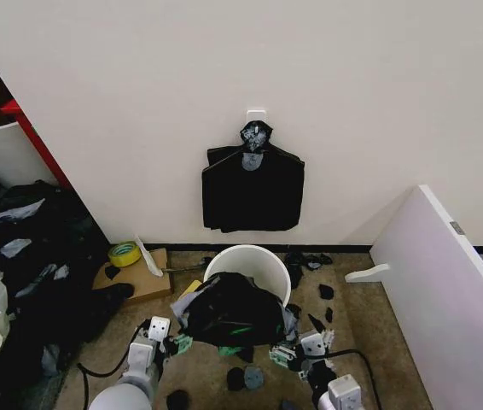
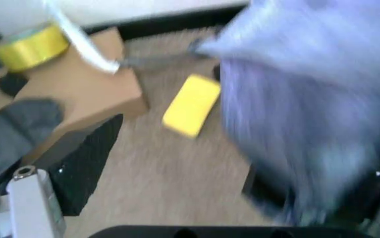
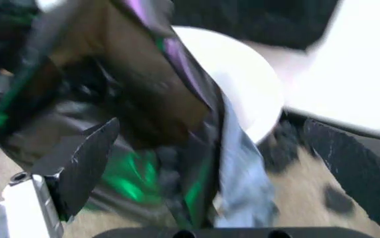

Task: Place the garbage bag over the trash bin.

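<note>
Nearby, yellow tape roll (image 1: 125,254) on cardboard (image 1: 139,278), black scraps (image 1: 326,291) beside trash bin (image 1: 250,259).

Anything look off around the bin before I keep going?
Yes. The garbage bag hangs bunched over the near rim of the trash bin, whose far side is uncovered. Small black scraps litter the floor to its right. Left end effector and right end effector flank the bag.

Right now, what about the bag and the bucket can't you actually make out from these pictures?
- Head view: the garbage bag covers the near rim of the trash bin, so how far it is pulled on is hidden.
- Head view: the left gripper and right gripper meet the bag's edges; their grip is too small to read.
- Both wrist views: motion blur smears the bag.
</note>
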